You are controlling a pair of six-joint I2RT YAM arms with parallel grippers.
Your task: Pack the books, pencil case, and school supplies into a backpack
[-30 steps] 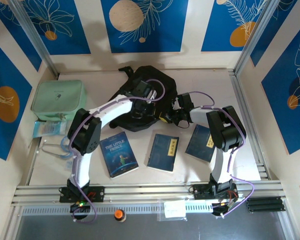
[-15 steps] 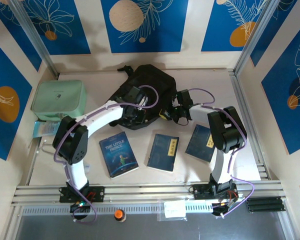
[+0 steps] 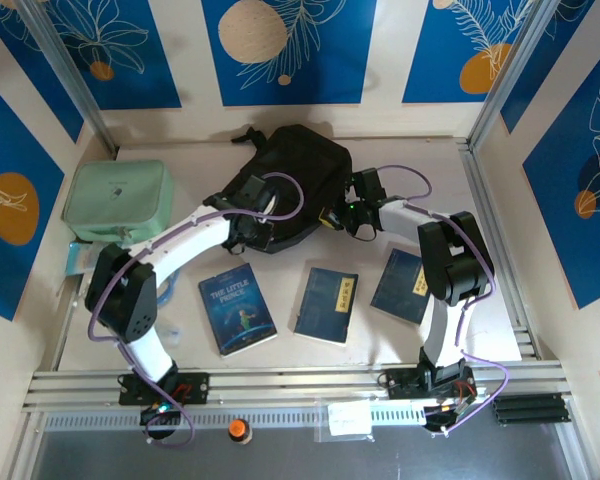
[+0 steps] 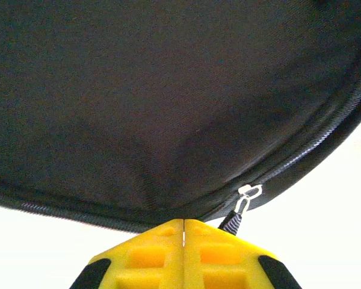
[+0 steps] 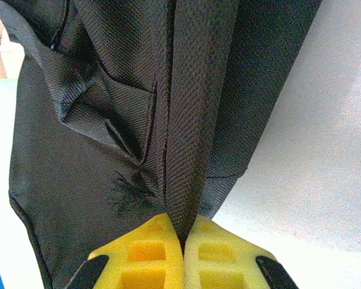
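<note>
– Nearest your arm bases, what lies on the table (image 3: 290, 352)?

– Three dark blue books lie flat in a row, apart from one another. The Little Prince book (image 3: 237, 308) is on your left, and its cover reads "THE LITTLE PRINCE" above a small drawn figure. The middle book (image 3: 326, 305) and the right book (image 3: 398, 284) each carry a yellowish label, but the writing is too small to read. Your right arm's elbow covers a corner of the right book.

– And my grippers?

– Both are just beyond the books, at the backpack (image 3: 300, 160). Your left gripper (image 4: 183, 221) has its yellow pads pressed flat together at the bag's zipped edge. I cannot tell whether any fabric is nipped between them. A silver zipper pull (image 4: 248, 194) hangs just beside the right pad, and its dark cord runs down behind that pad. Your right gripper (image 5: 183, 238) is clamped on a fold of the black woven fabric, which stands up between the pads.

– Where does the backpack sit?

– It sits past the books, about mid-table toward the back wall, slumped, with its straps at the far-left corner. I can read no brand on it.

– Anything else?

– A mint-green case (image 3: 115, 197) sits to the backpack's left, apart from it. Behind everything are blue wall panels (image 3: 280, 50) with white leaf drawings and no lettering.
</note>
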